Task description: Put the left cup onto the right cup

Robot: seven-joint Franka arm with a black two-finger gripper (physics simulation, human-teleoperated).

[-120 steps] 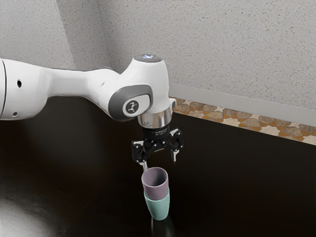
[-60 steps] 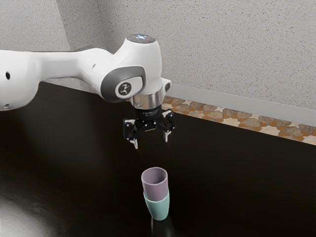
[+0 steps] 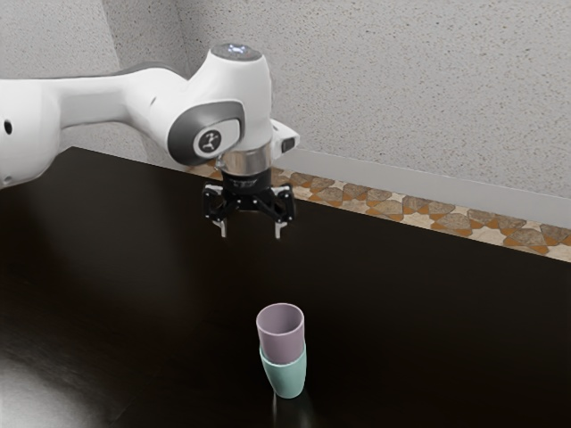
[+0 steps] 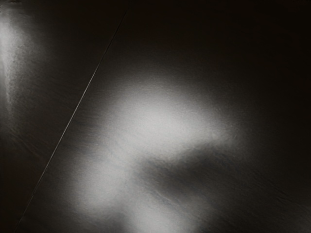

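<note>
Tool (image 3: 250, 234) apart from two stacked cups (image 3: 280, 330)

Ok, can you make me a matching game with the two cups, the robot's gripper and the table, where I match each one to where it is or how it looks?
Things:
1. purple cup
2. green cup
3. gripper
4. table

Places and states:
A. open, up in the air, holding nothing
B. standing on the table, at the bottom of the stack
C. dark and shiny
D. sitting in the top of the other cup

Pairs: 1-D, 2-B, 3-A, 4-C.
</note>
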